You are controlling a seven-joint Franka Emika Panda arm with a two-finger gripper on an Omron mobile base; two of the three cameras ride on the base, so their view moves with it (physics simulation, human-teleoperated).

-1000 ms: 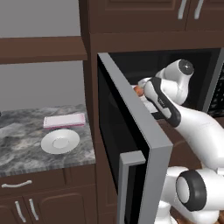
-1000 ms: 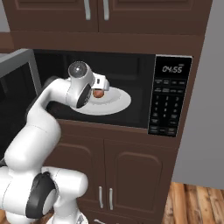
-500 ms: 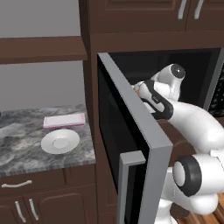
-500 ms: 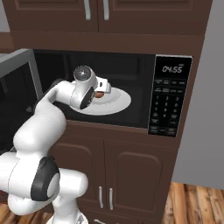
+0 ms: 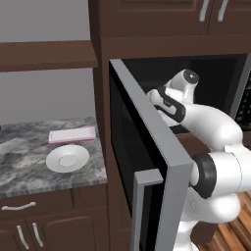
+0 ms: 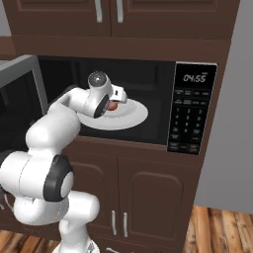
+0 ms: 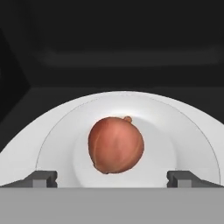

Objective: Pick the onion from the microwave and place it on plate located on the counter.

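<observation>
In the microwave (image 6: 148, 79): onion (image 7: 116, 144) (uncovered)

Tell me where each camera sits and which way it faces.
Left base view: behind-left, facing the grey-framed open microwave, the small white plate and the white arm.
Right base view: behind-right, facing the wide white dish and arm.
Hand view: facing the reddish-brown onion between the open pincer tips.
Right base and hand views share the onion and dish.

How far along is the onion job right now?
Done: the grey-framed microwave door stands open. In hand: the gripper is open in front of the reddish-brown onion on the wide white dish, not gripping. Left: grasp it, carry it to the small white plate.
</observation>
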